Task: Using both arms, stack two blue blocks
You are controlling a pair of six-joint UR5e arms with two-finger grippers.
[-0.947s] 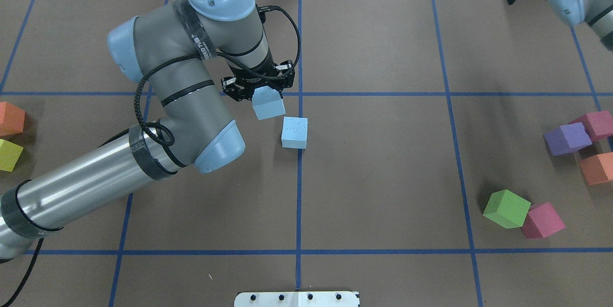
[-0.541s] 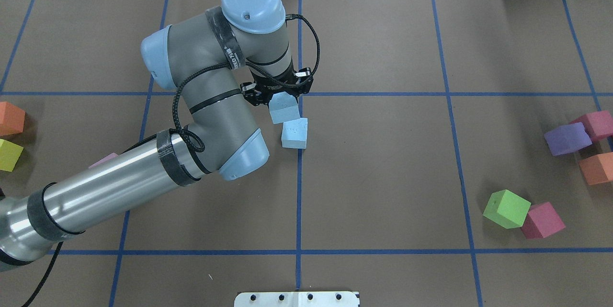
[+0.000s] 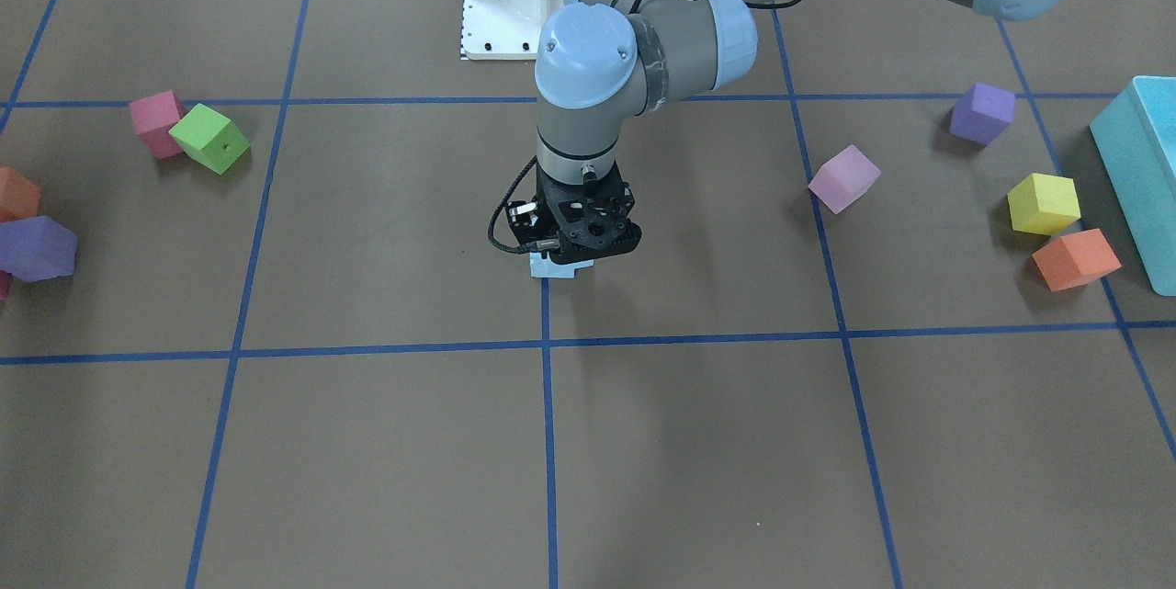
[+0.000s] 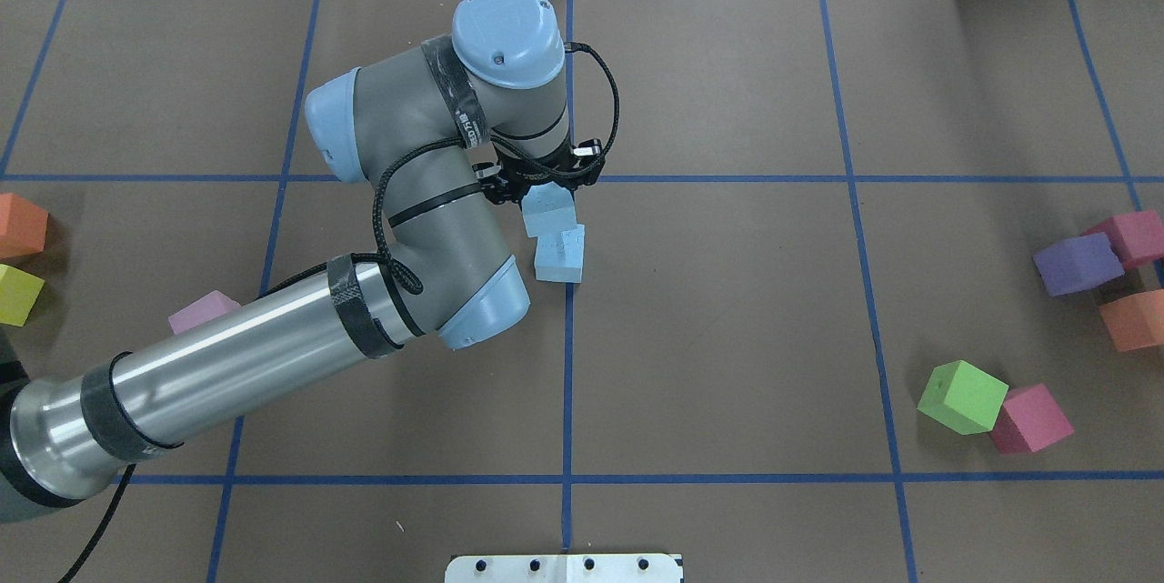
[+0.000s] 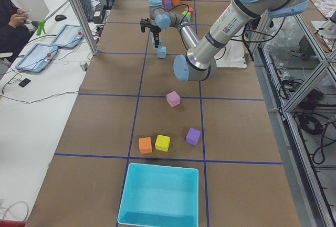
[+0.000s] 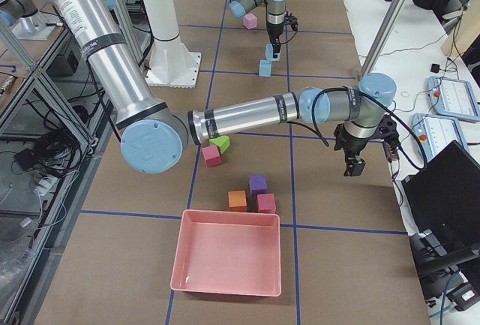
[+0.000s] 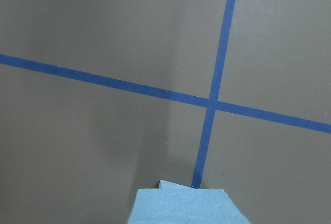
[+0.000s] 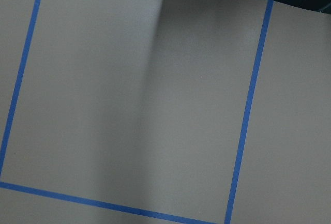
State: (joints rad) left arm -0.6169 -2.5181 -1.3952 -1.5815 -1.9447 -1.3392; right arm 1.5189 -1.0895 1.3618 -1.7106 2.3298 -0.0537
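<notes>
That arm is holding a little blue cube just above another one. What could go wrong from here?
1. The held sky-blue foam cube looks turned and off-centre over the resting sky-blue foam cube. Released like this, it may tip or slide off.
2. The left gripper hangs close above. Lowering askew could nudge the resting cube out of place.

The blue blocks [image 4: 548, 217] [image 4: 558, 254] are matt foam, the table cover [image 4: 727, 337] matt paper.
</notes>
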